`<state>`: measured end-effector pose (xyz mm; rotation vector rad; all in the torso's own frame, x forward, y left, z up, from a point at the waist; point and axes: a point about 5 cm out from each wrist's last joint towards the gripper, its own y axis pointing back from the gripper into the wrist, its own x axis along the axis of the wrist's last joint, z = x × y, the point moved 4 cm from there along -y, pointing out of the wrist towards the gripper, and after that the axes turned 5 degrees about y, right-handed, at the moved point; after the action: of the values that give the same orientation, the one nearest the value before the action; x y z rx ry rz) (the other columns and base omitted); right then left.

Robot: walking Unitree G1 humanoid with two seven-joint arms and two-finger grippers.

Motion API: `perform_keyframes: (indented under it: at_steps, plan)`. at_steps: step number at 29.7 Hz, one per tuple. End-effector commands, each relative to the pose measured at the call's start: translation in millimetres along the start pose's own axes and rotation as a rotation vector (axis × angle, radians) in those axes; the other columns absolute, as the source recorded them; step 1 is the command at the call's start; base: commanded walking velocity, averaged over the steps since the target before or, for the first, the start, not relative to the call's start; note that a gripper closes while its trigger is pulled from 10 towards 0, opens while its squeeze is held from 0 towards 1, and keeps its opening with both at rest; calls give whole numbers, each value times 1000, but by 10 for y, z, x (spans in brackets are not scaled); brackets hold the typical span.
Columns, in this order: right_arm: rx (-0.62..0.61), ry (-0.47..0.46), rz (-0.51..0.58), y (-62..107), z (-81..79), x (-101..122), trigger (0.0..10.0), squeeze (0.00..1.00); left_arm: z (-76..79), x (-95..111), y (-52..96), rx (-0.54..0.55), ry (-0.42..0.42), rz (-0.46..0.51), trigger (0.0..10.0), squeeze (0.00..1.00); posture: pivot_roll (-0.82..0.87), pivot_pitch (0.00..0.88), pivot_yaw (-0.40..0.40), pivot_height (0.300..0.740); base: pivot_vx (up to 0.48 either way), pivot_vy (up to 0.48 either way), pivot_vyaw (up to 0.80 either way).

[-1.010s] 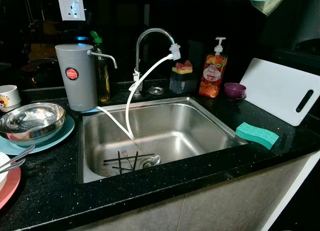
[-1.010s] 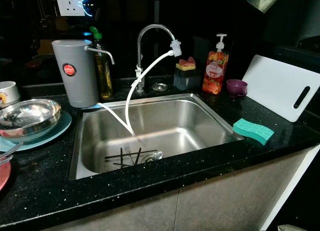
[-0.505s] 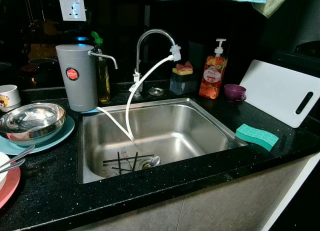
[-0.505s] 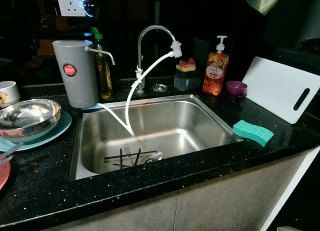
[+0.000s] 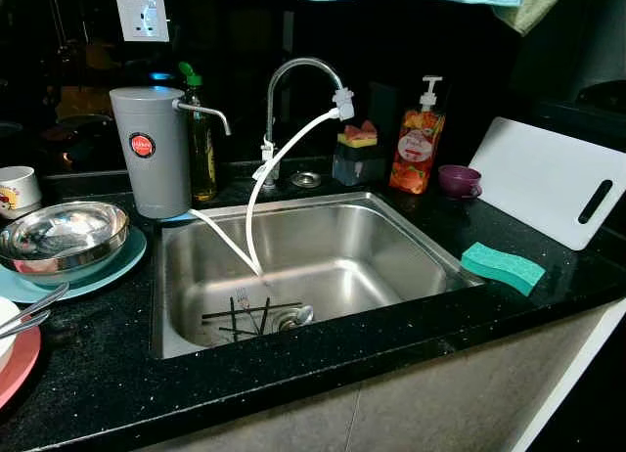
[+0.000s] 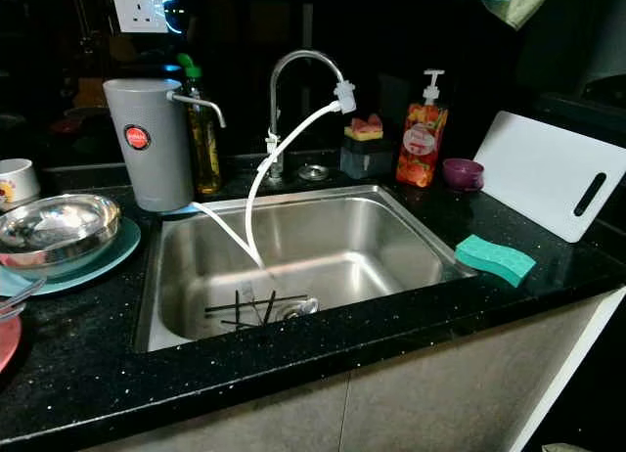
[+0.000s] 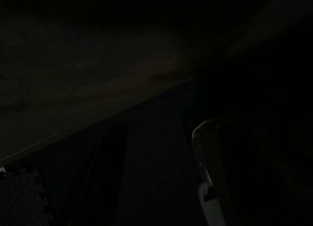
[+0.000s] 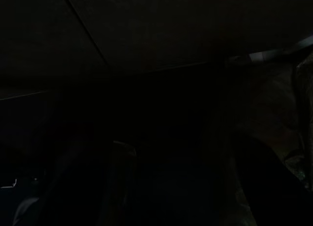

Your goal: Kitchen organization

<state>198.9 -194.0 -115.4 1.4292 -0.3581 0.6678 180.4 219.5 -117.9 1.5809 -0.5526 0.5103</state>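
Grippers: both idle, too dark; can't tell fingers.
Risk: your reach at 12 o'clock snags hose (image 5: pixel 256 193), knocks soap bottle (image 5: pixel 416 147).

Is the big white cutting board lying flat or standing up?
Standing up, tilted. The white cutting board rests its lower edge on the black counter and leans back against the dark wall behind it.
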Motion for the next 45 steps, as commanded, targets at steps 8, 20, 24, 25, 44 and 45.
perform_keyframes:
  at_steps: [8, 20, 24, 25, 44, 45]
  plan:
    - [-6, -1, -15, 8, 9, -44, 10000, 0, 4, 45, -11, -5, -8, 12, 10000, 0, 51, 12, -63, 740, 0, 0, 0]
    - [-7, -2, -19, 10, 12, -55, 10000, 0, 9, 28, -8, -5, -7, 6, 10000, 0, 51, 12, -63, 740, 0, 0, 0]
    - [-7, -2, -20, 11, 12, -60, 10000, 0, 10, 20, -7, -6, -7, 3, 10000, 0, 51, 12, -63, 740, 0, 0, 0]
    - [-7, -2, -20, 11, 12, -60, 10000, 0, 10, 20, -7, -6, -7, 3, 10000, 0, 51, 12, -63, 740, 0, 0, 0]
    - [-5, 0, -16, 6, 8, -39, 10000, 0, 7, 2, -2, -4, -5, -1, 10000, 0, 51, 13, -65, 740, 0, 0, 0]
    - [-5, 0, -15, 6, 8, -38, 10000, 0, 9, 2, -2, -4, -5, -1, 10000, 0, 51, 13, -65, 740, 0, 0, 0]
